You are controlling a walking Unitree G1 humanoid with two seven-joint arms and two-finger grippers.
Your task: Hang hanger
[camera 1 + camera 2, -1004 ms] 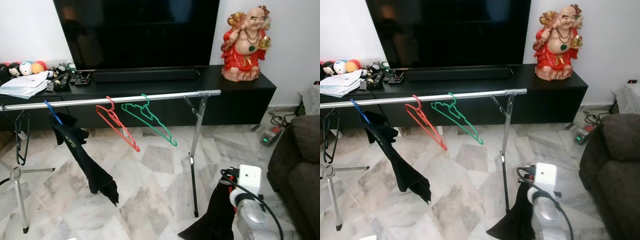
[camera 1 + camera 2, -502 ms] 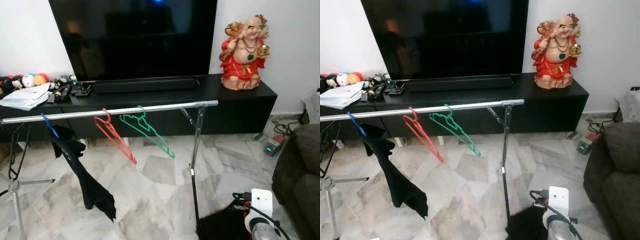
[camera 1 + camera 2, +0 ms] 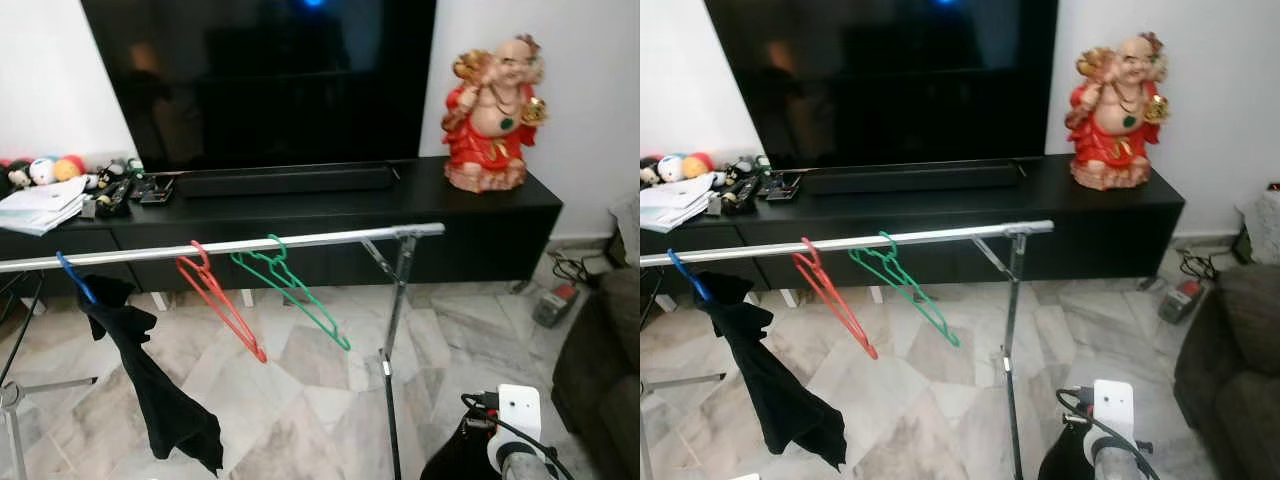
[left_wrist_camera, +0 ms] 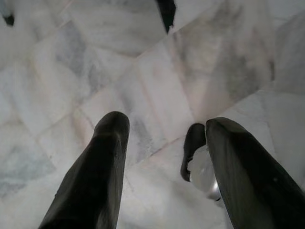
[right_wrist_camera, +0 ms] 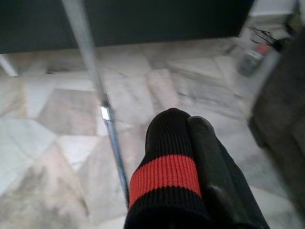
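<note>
While right tool (image 5: 190, 157) pinches black garment (image 5: 164, 176), left tool (image 4: 162, 143) spread; rail (image 3: 220, 245) w/ 4 hangers.

You're in a home living room: big TV (image 3: 265, 80), black console (image 3: 480, 200), sofa (image 3: 1240, 350), marble floor (image 3: 310, 380), clothes rail (image 3: 220, 245).

I see four hangers on the silver rail (image 3: 300, 241), all hooked over it. The red hanger (image 3: 219, 303) and the green hanger (image 3: 294, 287) hang bare, side by side near the rail's middle, both swung at an angle. The blue hanger (image 3: 74, 277) sits well apart toward the rail's left end, carrying a black garment (image 3: 150, 385) that droops down toward the floor.
</note>
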